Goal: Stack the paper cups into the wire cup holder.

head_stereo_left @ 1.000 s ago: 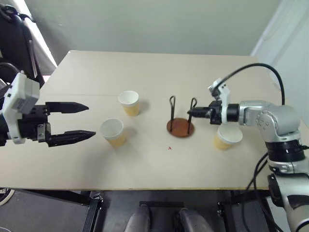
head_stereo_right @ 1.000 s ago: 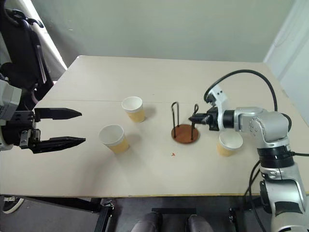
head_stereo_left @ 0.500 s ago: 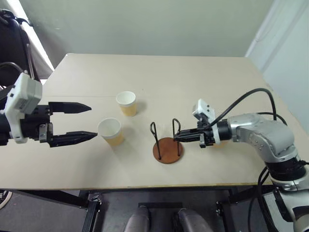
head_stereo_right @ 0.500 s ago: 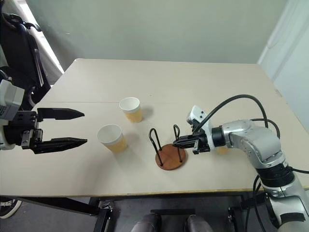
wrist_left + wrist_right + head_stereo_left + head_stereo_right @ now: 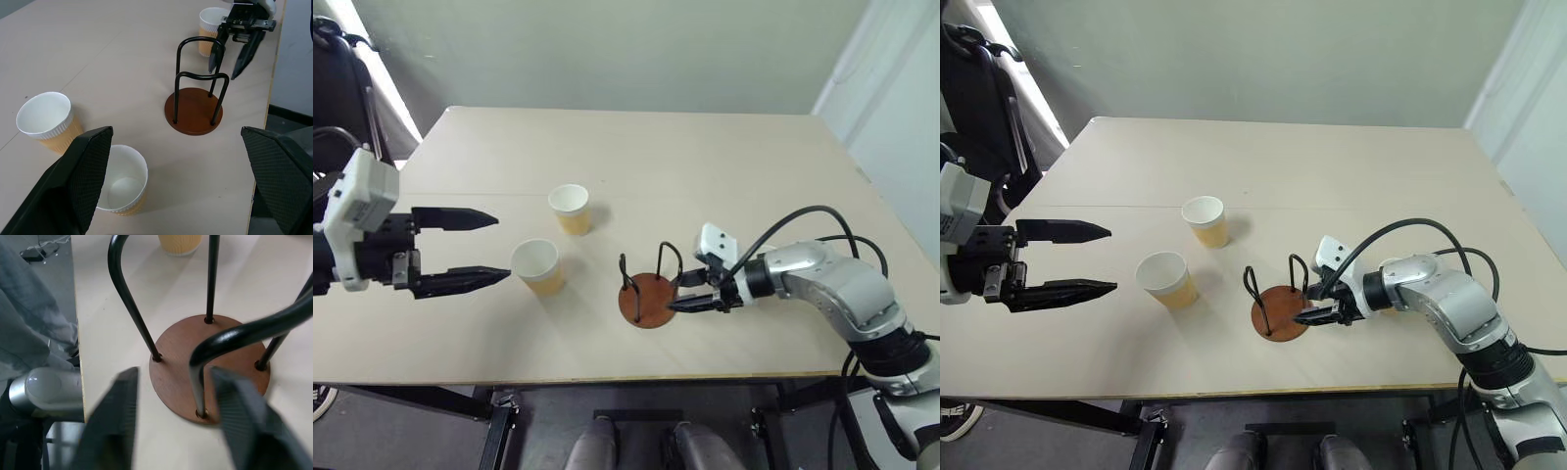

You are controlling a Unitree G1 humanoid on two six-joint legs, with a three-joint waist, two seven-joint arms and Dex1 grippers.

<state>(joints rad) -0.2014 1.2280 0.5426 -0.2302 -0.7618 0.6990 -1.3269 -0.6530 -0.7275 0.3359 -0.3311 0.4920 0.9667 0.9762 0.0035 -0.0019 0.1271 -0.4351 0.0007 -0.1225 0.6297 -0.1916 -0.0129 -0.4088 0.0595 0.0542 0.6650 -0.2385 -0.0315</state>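
Two pale-yellow paper cups (image 5: 536,266) stand w/ left gripper (image 5: 475,248) wide open, empty; right gripper (image 5: 689,292) parted, empty, beside brown-disc wire cup holder (image 5: 645,291).

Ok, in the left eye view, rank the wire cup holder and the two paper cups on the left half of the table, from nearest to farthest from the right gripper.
1. Wire cup holder: directly at the right gripper, toward the table's front edge.
2. Front paper cup: left of the holder, by the left gripper.
3. Rear paper cup: farther back; its gap from the right gripper looks only slightly larger than the front cup's.
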